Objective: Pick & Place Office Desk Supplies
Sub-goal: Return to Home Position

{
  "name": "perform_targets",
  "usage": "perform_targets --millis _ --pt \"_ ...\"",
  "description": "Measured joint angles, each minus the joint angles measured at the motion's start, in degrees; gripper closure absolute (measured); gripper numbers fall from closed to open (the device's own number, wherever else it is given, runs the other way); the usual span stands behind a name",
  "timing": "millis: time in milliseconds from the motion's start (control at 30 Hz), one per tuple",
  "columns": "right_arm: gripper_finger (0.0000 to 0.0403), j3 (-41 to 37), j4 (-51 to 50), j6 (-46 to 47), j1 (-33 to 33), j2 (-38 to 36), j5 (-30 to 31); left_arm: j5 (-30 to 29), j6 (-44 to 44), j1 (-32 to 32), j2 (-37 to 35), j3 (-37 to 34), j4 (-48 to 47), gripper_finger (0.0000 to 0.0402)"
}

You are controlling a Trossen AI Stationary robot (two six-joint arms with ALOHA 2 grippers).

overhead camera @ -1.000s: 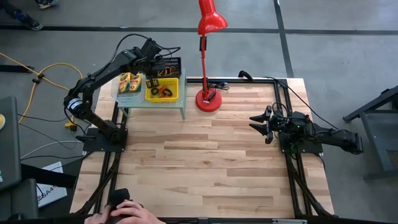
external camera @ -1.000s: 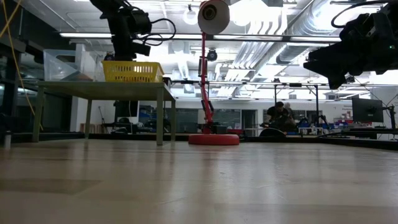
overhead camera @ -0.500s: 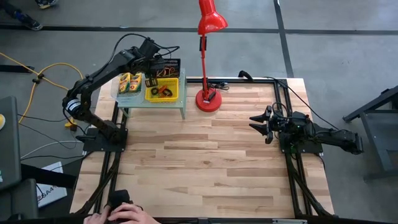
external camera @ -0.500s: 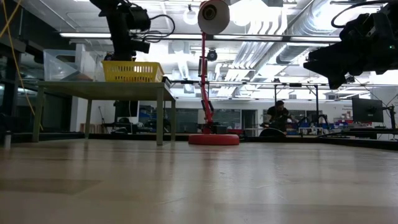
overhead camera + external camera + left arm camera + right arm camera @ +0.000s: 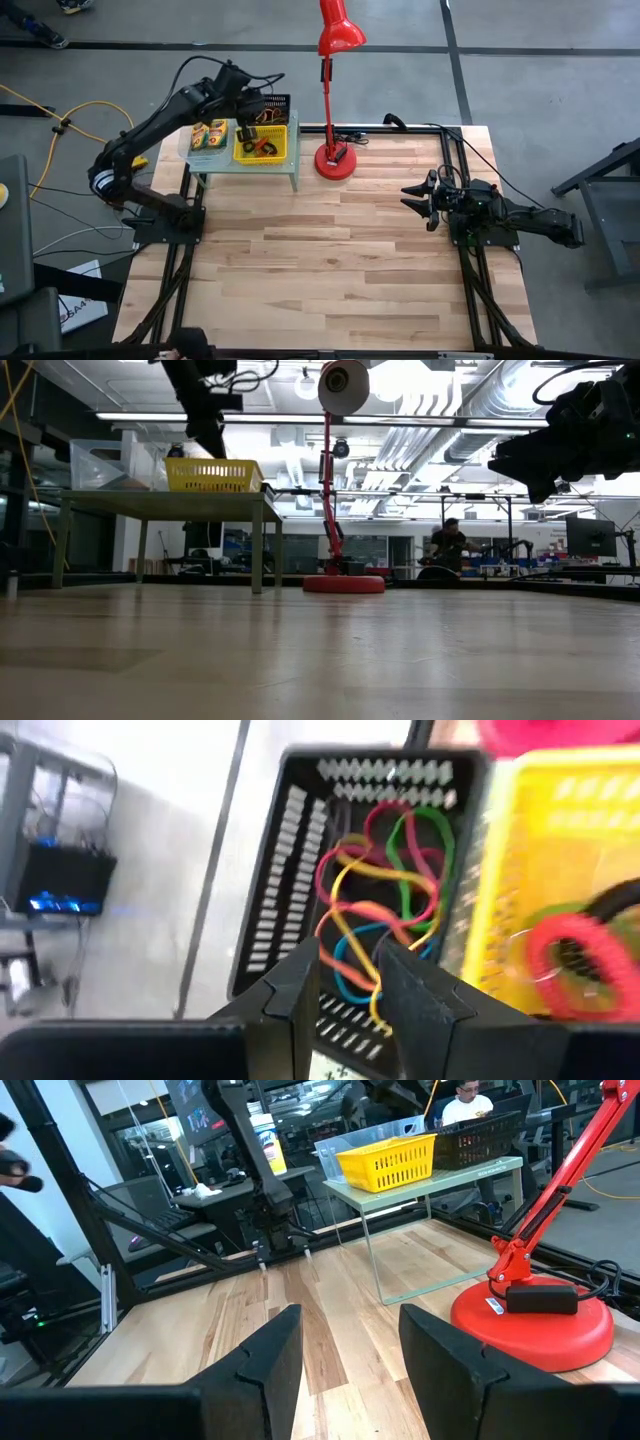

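Left hand, narrowly parted and empty, hangs over the black-mesh bin; its coloured loops look light, floppy: better lifted by the bin's stiff rim. Right hand waits, partly open.

My wooden table carries the red lamp base near its far edge. Just beside that base, on my left arm's side, the light-green rack stands on its legs. Three bins sit on the rack's top. The yellow bin is nearest the lamp base. The clear bin lies beyond it, farther from the base. The black-mesh bin sits just behind the yellow bin, farther back than the lamp base.
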Motion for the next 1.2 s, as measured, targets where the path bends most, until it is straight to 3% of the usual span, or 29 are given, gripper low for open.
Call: perform_targets --millis 133,500,800,933,1200 --pt "0.0247 0.0 0.0 0.0 0.0 0.0 0.0 0.0 -2.3 -6.5 -1.8 0.0 -0.2 0.03" --pt "0.0247 0.0 0.0 0.0 0.0 0.0 0.0 0.3 -21.8 -29.6 -3.6 0.0 -2.8 0.03" --pt "0.0247 0.0 0.0 0.0 0.0 0.0 0.0 0.1 -30.6 -39.0 -3.6 -0.6 -2.2 0.03" --pt "0.0247 0.0 0.0 0.0 0.0 0.0 0.0 0.0 -35.5 -42.4 -4.5 -5.8 -1.2 0.03" --pt "0.0247 0.0 0.0 0.0 0.0 0.0 0.0 0.1 -39.3 -48.2 -15.7 -28.5 17.4 0.03"
